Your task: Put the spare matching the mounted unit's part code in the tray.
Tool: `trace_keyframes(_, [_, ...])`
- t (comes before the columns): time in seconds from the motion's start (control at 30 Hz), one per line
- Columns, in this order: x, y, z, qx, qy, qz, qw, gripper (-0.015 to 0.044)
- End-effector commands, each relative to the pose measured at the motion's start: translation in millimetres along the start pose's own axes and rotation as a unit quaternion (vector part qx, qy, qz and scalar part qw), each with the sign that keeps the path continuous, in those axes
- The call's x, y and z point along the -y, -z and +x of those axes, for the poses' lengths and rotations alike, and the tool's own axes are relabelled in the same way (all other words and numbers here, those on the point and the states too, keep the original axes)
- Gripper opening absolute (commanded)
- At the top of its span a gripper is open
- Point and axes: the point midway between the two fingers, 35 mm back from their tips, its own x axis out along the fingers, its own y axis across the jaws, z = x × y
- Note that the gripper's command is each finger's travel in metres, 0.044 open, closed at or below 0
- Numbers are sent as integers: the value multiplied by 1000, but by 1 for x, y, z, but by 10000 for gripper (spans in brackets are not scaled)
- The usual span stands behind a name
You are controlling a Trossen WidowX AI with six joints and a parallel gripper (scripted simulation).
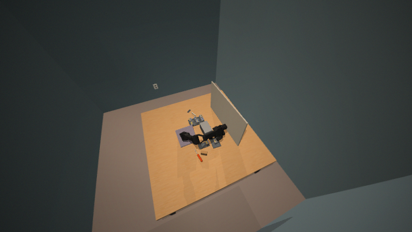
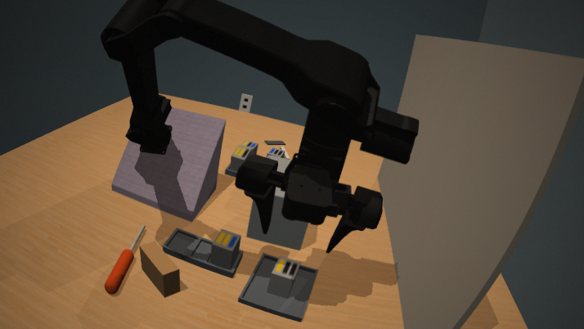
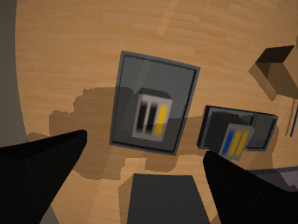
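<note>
A grey spare [image 2: 282, 281] [image 3: 151, 117] with one yellow and two black bars on top stands upright in the square dark tray [image 2: 257, 288] [image 3: 165, 75]. My gripper [image 2: 297, 242] [image 3: 147, 147] is open and empty, above the tray and back from it towards the grey block, its fingers clear of the spare. Another spare [image 2: 225, 250] [image 3: 237, 141], with two yellow bars and one blue, stands in the end pocket of the narrow rack [image 2: 180, 239] [image 3: 261, 142]. Units with coloured bars stand at the back, partly behind my gripper. I cannot tell which unit is the mounted one; no back code is readable.
A grey block [image 3: 165, 200] stands behind the tray. A tall panel [image 1: 228, 115] [image 2: 470, 164] stands to the right. A purple wedge [image 1: 179, 134] [image 2: 202, 139], an orange screwdriver [image 1: 199, 157] [image 2: 119, 272] and a brown block [image 1: 203, 153] [image 2: 153, 266] are on the left.
</note>
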Motion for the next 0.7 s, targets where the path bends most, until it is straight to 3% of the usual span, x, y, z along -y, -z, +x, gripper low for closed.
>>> trace_keyframes(0.0, [4, -3, -36, 4, -3, 3, 1000, 440])
trace_keyframes(0.67, [3, -1, -32, 2, -4, 0, 1000, 440])
